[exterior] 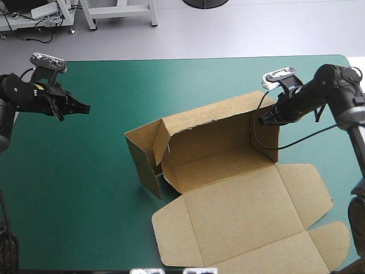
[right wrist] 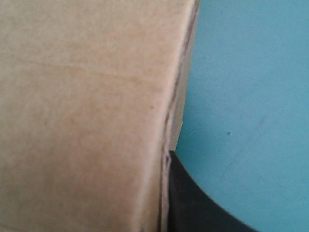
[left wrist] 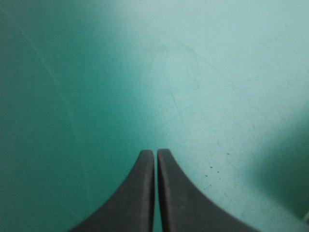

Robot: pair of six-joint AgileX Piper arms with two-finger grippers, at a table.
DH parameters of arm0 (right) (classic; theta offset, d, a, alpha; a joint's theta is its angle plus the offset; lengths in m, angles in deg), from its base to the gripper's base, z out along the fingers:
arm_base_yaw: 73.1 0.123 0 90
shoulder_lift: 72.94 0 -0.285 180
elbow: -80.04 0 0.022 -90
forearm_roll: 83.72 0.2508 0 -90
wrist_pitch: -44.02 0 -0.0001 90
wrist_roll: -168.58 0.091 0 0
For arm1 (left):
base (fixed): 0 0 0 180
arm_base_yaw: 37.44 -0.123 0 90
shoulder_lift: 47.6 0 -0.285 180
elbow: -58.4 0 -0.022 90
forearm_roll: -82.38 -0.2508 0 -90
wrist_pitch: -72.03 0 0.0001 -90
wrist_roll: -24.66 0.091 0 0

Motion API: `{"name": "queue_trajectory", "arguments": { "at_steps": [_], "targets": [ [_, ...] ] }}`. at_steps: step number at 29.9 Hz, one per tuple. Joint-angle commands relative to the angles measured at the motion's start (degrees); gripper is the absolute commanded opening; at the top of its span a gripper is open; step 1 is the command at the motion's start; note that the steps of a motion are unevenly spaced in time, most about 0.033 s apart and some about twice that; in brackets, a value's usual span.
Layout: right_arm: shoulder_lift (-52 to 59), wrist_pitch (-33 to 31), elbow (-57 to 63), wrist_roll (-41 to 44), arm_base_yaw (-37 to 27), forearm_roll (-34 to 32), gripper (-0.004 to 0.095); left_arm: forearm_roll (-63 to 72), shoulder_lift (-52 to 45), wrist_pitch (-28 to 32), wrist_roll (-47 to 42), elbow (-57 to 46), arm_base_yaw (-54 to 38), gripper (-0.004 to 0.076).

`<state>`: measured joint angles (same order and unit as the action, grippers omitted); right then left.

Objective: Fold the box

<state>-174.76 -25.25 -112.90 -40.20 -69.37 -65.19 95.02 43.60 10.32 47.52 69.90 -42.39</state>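
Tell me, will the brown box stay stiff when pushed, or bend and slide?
The box is thin creased board, so it will probably hinge at its folds rather than stay rigid. It looks light, half of it lying flat, so a push may slide it over the teal-green cover.

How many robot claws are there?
2. The left gripper hangs shut above the teal-green cover, left of the box. The right gripper pinches the box's raised right wall. No others show.
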Motion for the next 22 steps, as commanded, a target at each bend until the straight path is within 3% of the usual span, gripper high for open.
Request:
{"name": "queue_trajectory", "arguments": {
  "at_steps": [1, 11, 22],
  "targets": [
    [-3.34, -2.24, -5.53, 1.13, 1.14, 0.81, -0.0012, 1.98, -1.46, 1.84, 0.93, -0.78, -0.12, 0.0015],
    [-16.20, 0.61, -16.91, 1.10, 2.44, 1.26, -0.0012, 5.96, -1.13, 1.54, 5.45, -3.45, -0.02, 0.0015],
    [-20.87, 6.22, -18.04, 0.35, 4.47, 1.55, 0.0029, 6.47, -0.51, 1.43, 5.70, -3.45, -0.02, 0.0014]
  ]
}}
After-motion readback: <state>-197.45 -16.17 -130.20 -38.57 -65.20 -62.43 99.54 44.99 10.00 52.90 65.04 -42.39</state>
